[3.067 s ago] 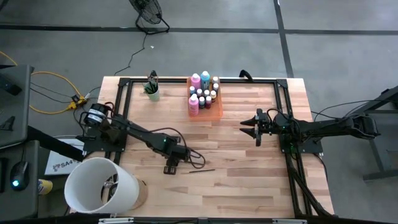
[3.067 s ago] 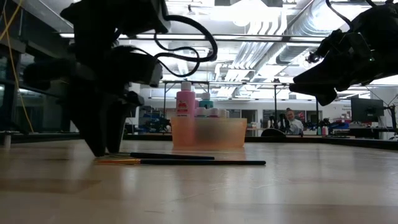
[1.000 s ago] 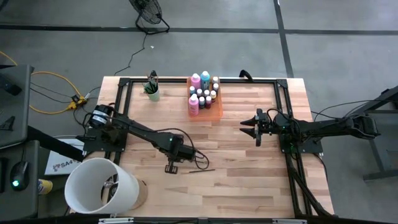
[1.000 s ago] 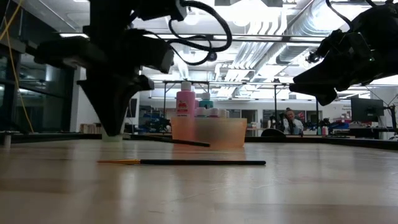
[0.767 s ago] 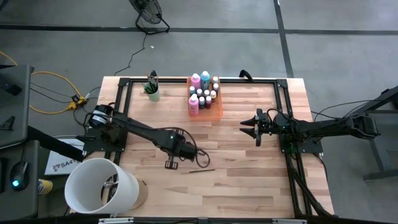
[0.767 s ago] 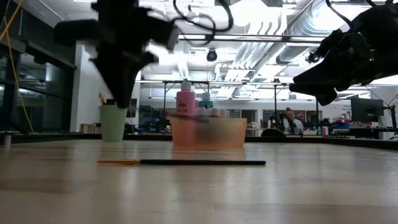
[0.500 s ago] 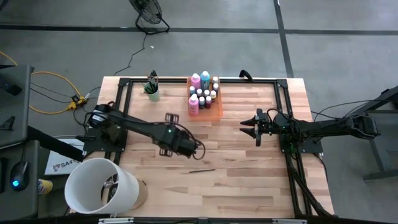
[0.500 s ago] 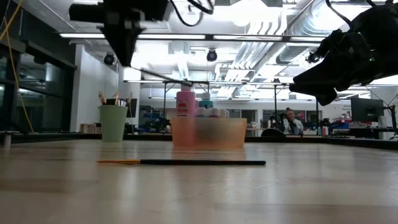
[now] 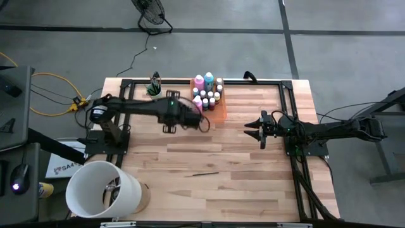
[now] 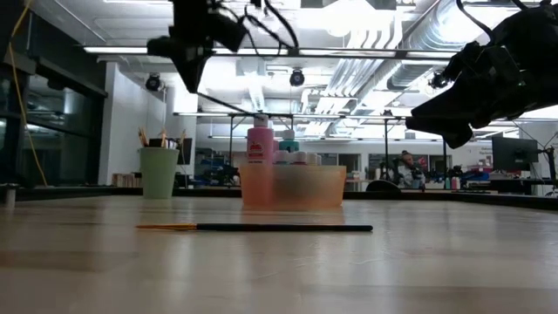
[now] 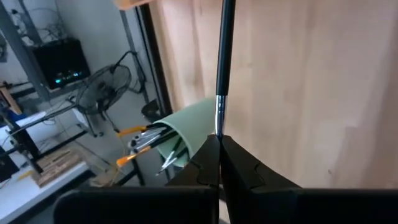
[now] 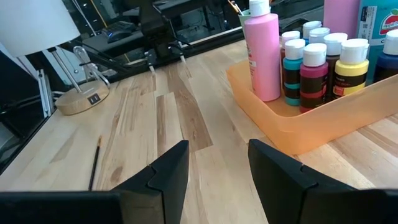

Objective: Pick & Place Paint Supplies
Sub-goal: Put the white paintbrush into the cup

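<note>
My left gripper (image 9: 168,128) hangs high over the table's far left part, near the mint-green cup (image 11: 186,130), and is shut on a thin dark-handled brush (image 10: 231,105). The cup (image 9: 154,95) holds several brushes. A second brush (image 9: 201,173) lies flat on the wood near the middle. Pink, teal and tiny capped bottles stand in the orange tray (image 9: 218,114) at the far edge. My right gripper (image 12: 217,168) waits open at the table's right side, pointing toward the tray. My left gripper pinches the brush at its bristle end, by the metal ferrule (image 11: 218,124), between its two fingertips. The fingers slant downward. The dark handle (image 11: 225,50) sticks out past the fingertips, and the brush hangs clear of the table, slanting down toward the tray.
A black frame (image 9: 123,88) runs round the tabletop. A white lamp shade (image 9: 102,188) stands at the near left corner. Bare wood (image 9: 240,190) lies across the middle and near right.
My left gripper has risen well above the table with the brush and gone toward the far edge, toward the cup and tray. It has tipped from pointing straight down to a slant. The brush has gone up with it; the other brush stays on the wood.
</note>
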